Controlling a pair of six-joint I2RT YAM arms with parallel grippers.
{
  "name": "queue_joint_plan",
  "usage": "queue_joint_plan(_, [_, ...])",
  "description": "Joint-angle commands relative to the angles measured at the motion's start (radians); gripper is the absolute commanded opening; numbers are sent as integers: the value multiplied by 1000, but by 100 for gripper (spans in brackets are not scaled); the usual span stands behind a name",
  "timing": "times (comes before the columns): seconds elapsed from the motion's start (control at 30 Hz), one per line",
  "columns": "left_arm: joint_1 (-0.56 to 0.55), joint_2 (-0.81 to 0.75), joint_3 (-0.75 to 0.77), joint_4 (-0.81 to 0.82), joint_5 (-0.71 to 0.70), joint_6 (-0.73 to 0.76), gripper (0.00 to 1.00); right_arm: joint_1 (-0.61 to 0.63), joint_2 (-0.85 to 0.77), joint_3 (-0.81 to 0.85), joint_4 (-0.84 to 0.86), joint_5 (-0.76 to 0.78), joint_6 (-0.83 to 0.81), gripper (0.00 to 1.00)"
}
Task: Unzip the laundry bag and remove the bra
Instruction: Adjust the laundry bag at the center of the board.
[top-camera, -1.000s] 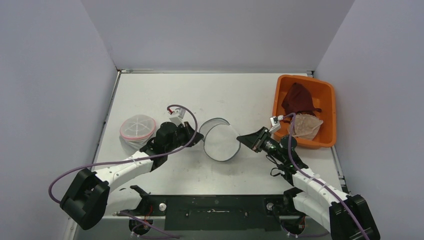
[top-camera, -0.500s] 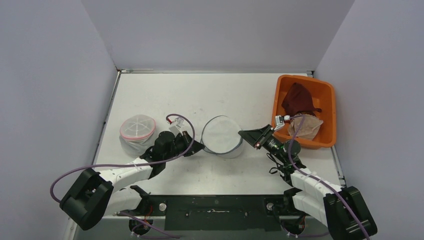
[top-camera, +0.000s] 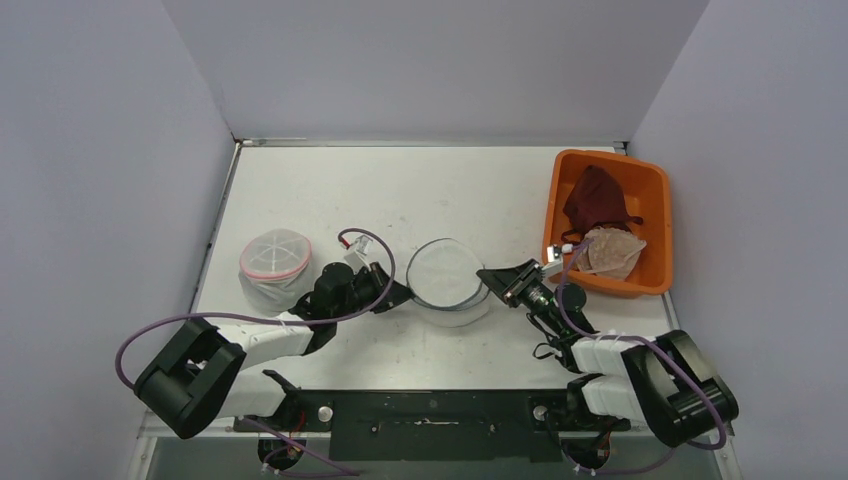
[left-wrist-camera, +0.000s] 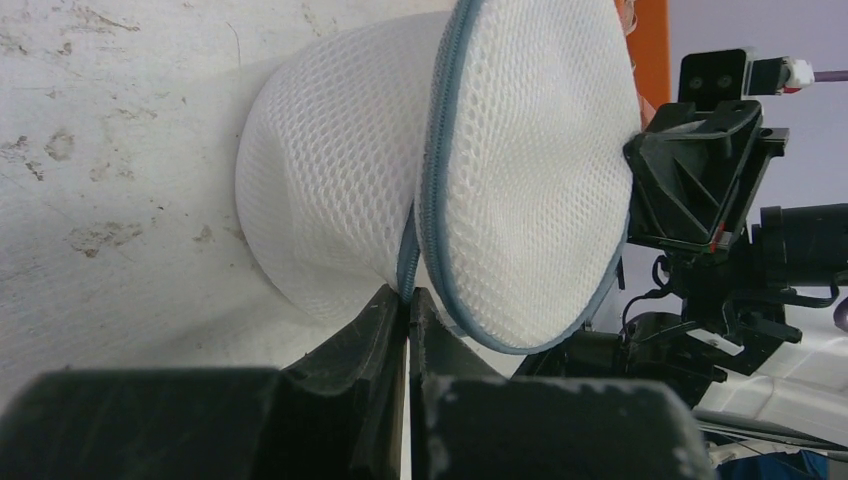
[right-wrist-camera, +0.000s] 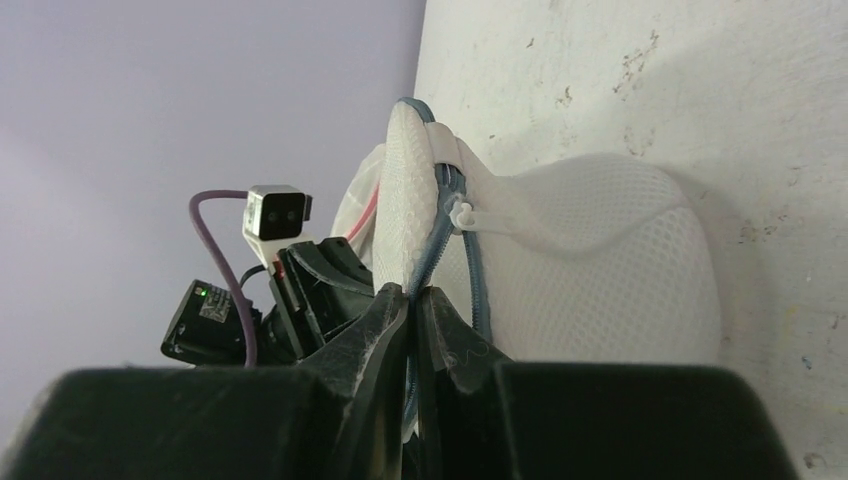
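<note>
So, both sets of jaws are clamped tight. The left gripper (left-wrist-camera: 408, 296) pinches the grey zipper seam (left-wrist-camera: 432, 200) of the laundry bag (left-wrist-camera: 540, 170), and the right gripper (right-wrist-camera: 412, 292) bites the bag's mesh rim on the opposite side. The bag sits between them, mid-table (top-camera: 450, 190) toward the near edge. A second mesh bag (top-camera: 272, 262) lies near the left edge. The orange bin (top-camera: 655, 215) by the far right corner holds a dark red garment (top-camera: 595, 200) and a beige one (top-camera: 612, 252).
</note>
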Motion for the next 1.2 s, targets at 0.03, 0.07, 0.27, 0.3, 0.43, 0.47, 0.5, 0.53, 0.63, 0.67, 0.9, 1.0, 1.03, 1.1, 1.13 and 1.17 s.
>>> queue_joint_plan(0.03, [-3, -4, 5, 61, 38, -11, 14, 37, 94, 6, 161, 84, -48, 5])
queue_joint_plan(0.07, [-3, -12, 7, 46, 39, -11, 23, 44, 103, 8, 160, 89, -55, 5])
queue_joint_plan(0.27, [-2, -83, 18, -81, 29, 11, 48, 77, 102, 29, 100, 118, -103, 5])
queue_joint_plan(0.3, [-2, -98, 19, -110, 26, 15, 50, 78, 96, 32, 87, 119, -110, 5])
queue_joint_plan(0.43, [1, -174, 24, -251, -14, 42, 60, 78, 61, 41, 24, 128, -143, 5])
queue_joint_plan(0.47, [2, -198, 24, -289, -28, 51, 63, 77, 51, 43, 10, 132, -152, 5])
queue_joint_plan(0.5, [1, -224, 20, -322, -43, 57, 66, 77, 45, 43, -13, 135, -162, 5])
queue_joint_plan(0.53, [2, -248, 15, -350, -55, 59, 69, 78, 39, 47, -31, 137, -171, 5])
queue_joint_plan(0.63, [7, -326, 2, -417, -90, 59, 78, 81, 34, 50, -48, 137, -188, 5])
queue_joint_plan(0.67, [9, -349, -1, -431, -103, 54, 81, 81, 34, 49, -50, 137, -192, 5])
queue_joint_plan(0.9, [24, -394, -3, -338, -152, -55, 89, 86, 31, 40, -61, 146, -220, 5])
queue_joint_plan(1.0, [24, -311, 39, -269, -125, -75, 84, 86, 32, 40, -68, 148, -229, 5])
queue_joint_plan(1.03, [24, -276, 61, -262, -115, -71, 82, 86, 34, 42, -69, 148, -230, 5])
queue_joint_plan(1.1, [19, -210, 102, -256, -94, -70, 76, 87, 37, 45, -75, 148, -231, 5])
queue_joint_plan(1.13, [15, -186, 107, -239, -85, -72, 74, 88, 34, 47, -79, 148, -235, 5])
queue_joint_plan(1.17, [10, -164, 107, -220, -81, -77, 73, 88, 33, 48, -82, 148, -237, 5])
